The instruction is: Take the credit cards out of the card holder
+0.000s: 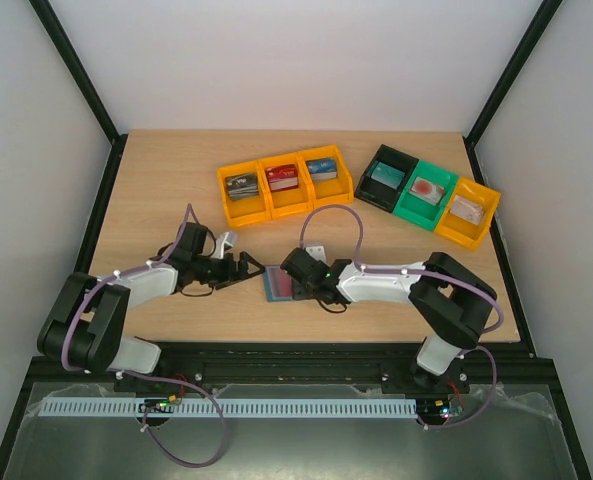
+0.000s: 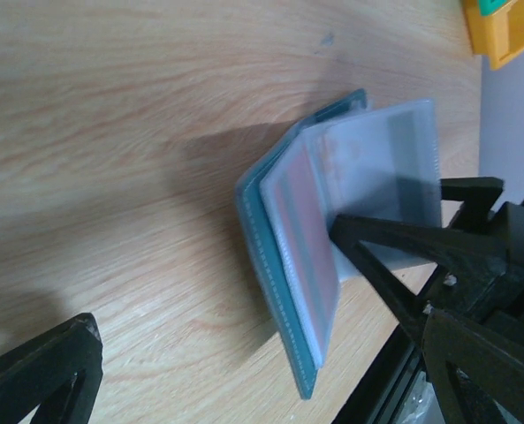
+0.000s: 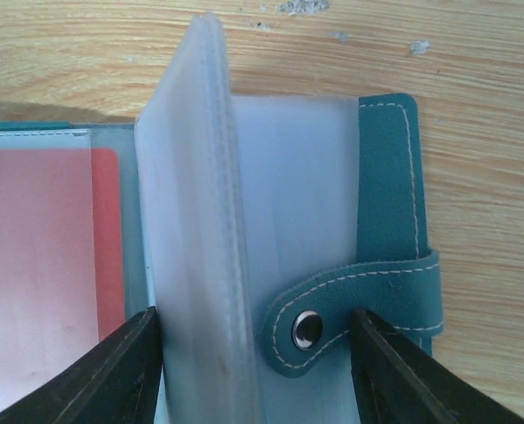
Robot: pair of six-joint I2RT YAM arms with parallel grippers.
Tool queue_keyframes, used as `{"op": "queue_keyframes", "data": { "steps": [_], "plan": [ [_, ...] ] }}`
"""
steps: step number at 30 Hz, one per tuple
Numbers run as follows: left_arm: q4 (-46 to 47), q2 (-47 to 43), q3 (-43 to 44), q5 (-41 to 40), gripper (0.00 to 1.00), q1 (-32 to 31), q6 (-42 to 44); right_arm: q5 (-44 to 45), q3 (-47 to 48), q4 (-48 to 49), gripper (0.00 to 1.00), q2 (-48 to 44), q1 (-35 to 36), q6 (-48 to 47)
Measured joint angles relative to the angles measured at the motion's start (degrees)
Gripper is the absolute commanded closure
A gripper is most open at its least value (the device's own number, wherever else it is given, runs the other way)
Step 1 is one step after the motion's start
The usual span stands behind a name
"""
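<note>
The teal card holder (image 1: 276,286) lies open on the table between both grippers. In the right wrist view its cover (image 3: 390,177) and snap tab (image 3: 350,305) show, and a stack of clear sleeves (image 3: 195,221) stands upright. A red card (image 3: 41,265) sits in a sleeve on the left. My right gripper (image 3: 254,353) is open, with its fingers on either side of the raised sleeves and the tab. It hovers over the holder (image 1: 298,278). My left gripper (image 1: 246,270) is open at the holder's left edge. In the left wrist view (image 2: 276,324) the holder's teal edge (image 2: 260,234) lies between its wide fingers.
A yellow three-part bin (image 1: 276,185) stands at the back middle with a card in each part. Black (image 1: 386,178), green (image 1: 426,192) and yellow (image 1: 468,212) bins stand at the back right, each with cards. The table's front edge is in front of the holder.
</note>
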Motion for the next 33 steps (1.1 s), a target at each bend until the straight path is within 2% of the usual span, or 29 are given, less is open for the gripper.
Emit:
{"op": "queue_keyframes", "data": {
  "steps": [20, 27, 33],
  "plan": [
    [0.74, 3.13, 4.13, 2.47, 0.00, -0.92, 0.24, -2.03, -1.03, 2.40, 0.49, -2.03, -1.53, -0.63],
    [1.20, 3.13, 4.13, 4.28, 0.01, -0.92, 0.17, -2.84, -2.03, 3.15, 0.56, -2.99, -1.57, -1.53],
    [1.31, 3.10, 4.13, 5.22, 0.00, -0.92, 0.26, -3.48, -2.05, 3.91, 0.57, -3.06, -1.64, -1.73]
  ]
}}
